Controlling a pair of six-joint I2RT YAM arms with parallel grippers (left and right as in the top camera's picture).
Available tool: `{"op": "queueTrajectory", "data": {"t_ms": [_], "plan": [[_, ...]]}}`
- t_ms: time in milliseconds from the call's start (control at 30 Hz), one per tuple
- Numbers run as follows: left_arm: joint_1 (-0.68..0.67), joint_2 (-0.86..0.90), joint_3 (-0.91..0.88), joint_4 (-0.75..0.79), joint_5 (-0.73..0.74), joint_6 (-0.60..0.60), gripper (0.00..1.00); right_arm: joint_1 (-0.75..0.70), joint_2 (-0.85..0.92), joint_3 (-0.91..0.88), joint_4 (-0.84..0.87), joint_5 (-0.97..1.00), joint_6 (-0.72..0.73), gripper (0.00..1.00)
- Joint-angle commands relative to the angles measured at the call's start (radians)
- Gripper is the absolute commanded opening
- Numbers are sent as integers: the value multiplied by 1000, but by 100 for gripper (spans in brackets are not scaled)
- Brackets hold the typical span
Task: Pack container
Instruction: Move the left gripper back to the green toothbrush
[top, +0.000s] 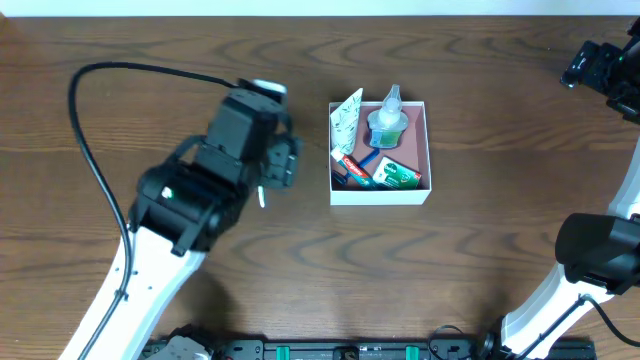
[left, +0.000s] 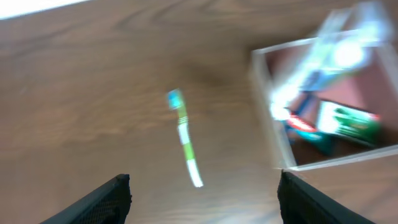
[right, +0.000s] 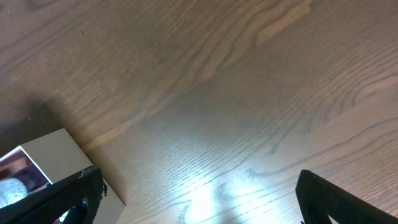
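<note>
Item: container (top: 380, 198), square, shallow and open-topped, with white outer walls and a dusty pink inside, set on the dark wood desk (top: 480, 280) near its middle, slightly toward the far edge and the right-hand side. Contents as recorded from overhead: a clear bottle (top: 386, 122) with a pale cap against the far wall; a white sachet (top: 347, 118) with green print, propped in the far left corner and rising over the rim; a green box (top: 397, 175) toward the near wall; a red and white tube (top: 350, 163) along the left wall, with something blue beside it. Print is seen on the box, the sachet and the tube, but none of it can be read in any view. Left claw (left: 202, 199): wide, nothing gripped; it is placed left of the container and apart from it, and is largely covered by its own wrist from overhead. Supplied mainly by the left wrist view: a green and white toothbrush (left: 185, 140), blurred, seen against the desk between the two dark fingers (left: 115, 199), touching neither and lying outside the container's left wall. Whether it rests flat on the desk cannot be told. Right claw (right: 199, 199): wide, nothing held, near the far right corner of the desk and well apart from the container. Supplied by the right wrist view only: one white corner of the container at lower left, otherwise bare wood grain.
</note>
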Motion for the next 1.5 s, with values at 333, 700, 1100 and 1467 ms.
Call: {"op": "queueTrajectory", "data": {"t_ms": [333,700,1100,1467], "plan": [[200,363,-59,-5,58,-65,66,-2,-23,10,-1,0,14,99],[215,559,-59,41,137,-64,66,-2,-23,10,-1,0,14,99],[219,639,-60,88,210,-63,66,-2,-23,10,-1,0,14,99],[271,656,-61,101,238,-60,66,-2,-23,10,-1,0,14,99]]}}
